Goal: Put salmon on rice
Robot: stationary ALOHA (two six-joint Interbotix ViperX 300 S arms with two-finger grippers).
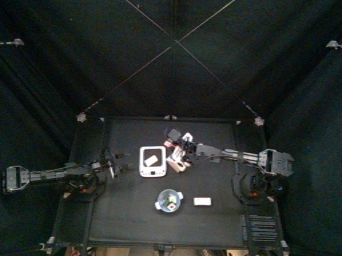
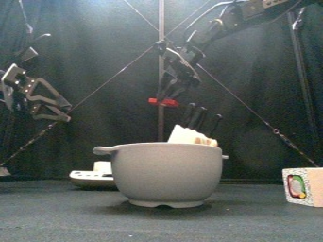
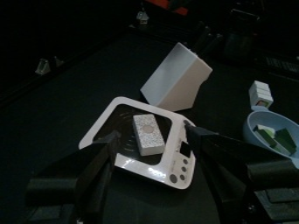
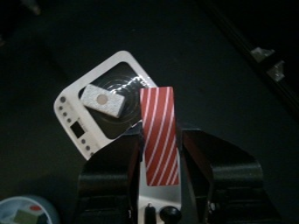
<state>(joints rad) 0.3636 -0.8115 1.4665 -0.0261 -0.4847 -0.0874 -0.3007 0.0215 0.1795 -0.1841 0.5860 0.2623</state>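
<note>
The salmon (image 4: 158,122), a red-and-white striped strip, is held level between the jaws of my right gripper (image 4: 163,147), which is shut on it. It hangs above and just beside a white hotplate (image 4: 77,131) on which the rice (image 4: 108,101), a small white block, lies. In the front view the right gripper (image 2: 177,71) hangs high with the red salmon (image 2: 161,101) below it. My left gripper (image 3: 152,156) is open and holds nothing, raised to the left of the hotplate, with the rice (image 3: 147,131) just beyond its jaws.
A grey bowl (image 2: 164,175) with pieces in it stands near the table's front edge. A small printed box (image 2: 300,184) sits to its right. A white knife block stands to the right of the hotplate.
</note>
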